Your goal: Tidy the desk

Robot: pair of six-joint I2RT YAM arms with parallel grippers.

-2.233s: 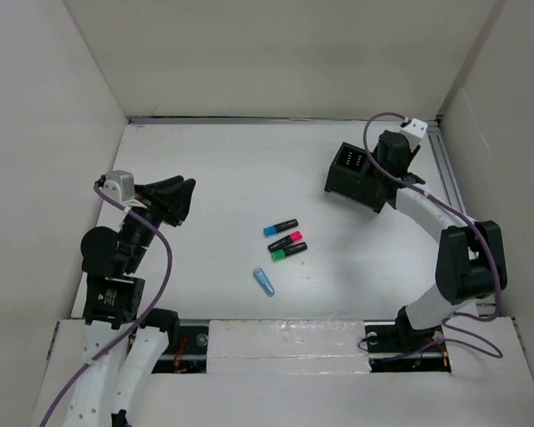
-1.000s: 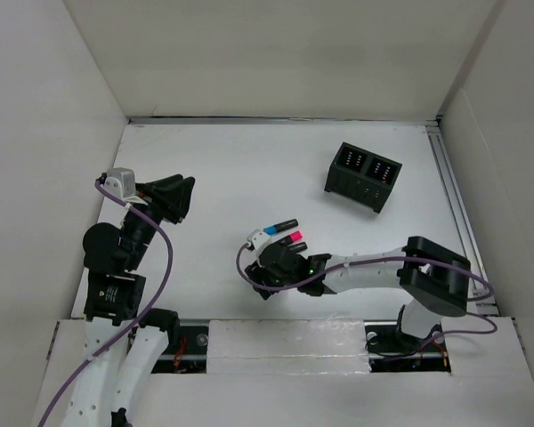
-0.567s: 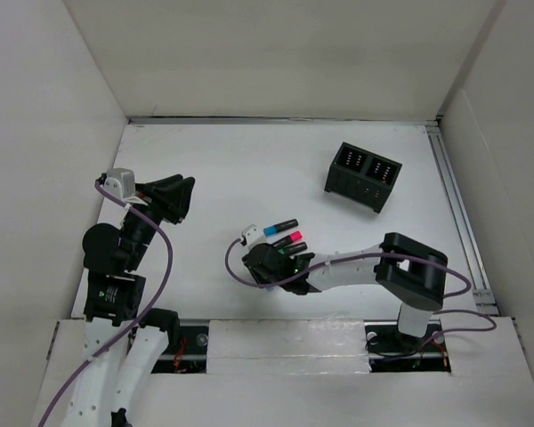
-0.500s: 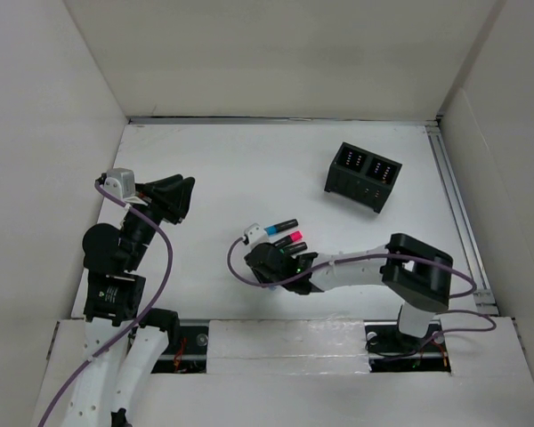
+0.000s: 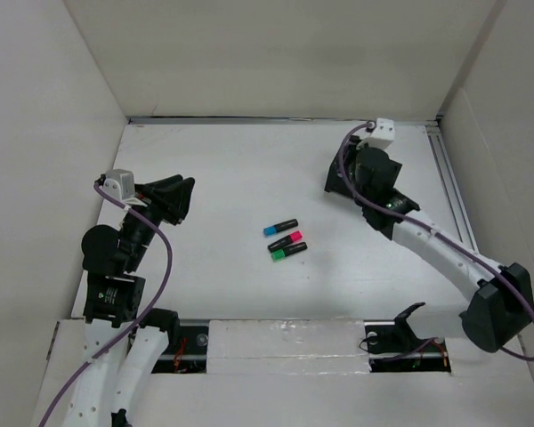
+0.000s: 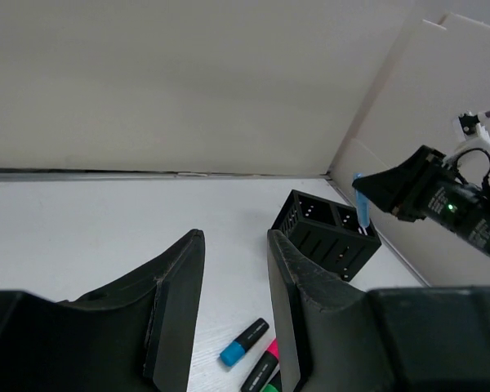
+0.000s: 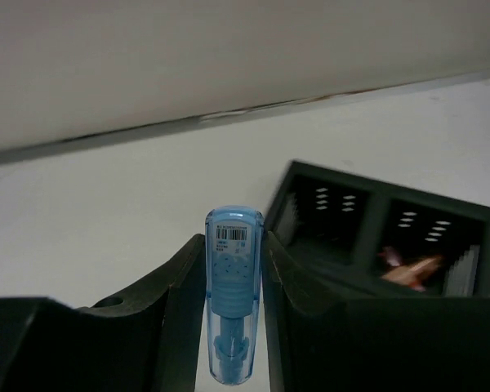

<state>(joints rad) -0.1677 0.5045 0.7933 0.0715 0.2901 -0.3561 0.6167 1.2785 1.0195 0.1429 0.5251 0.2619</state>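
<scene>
**Over the far right of the desk (image 5: 214,169), your right gripper (image 5: 360,174) held a blue tube (image 7: 233,294)**

Your right gripper was clamped on the blue tube, which stood upright between the fingers (image 7: 180,294) with its barcode label facing the wrist camera. It hung above the black holder (image 7: 376,220) at the far right. From your left wrist view, the tube's lower end was close to the holder's top; which compartment it was over, I could not tell.

Your left gripper (image 6: 234,237) hovered above the left side, jaws parted and holding nothing.

Near the middle of the white desk, walled by white panels, lay the blue highlighter (image 5: 280,227), the pink highlighter (image 5: 286,238) and the green highlighter (image 5: 287,252). They lay side by side, blue farthest and green nearest, well apart from the holder.
</scene>
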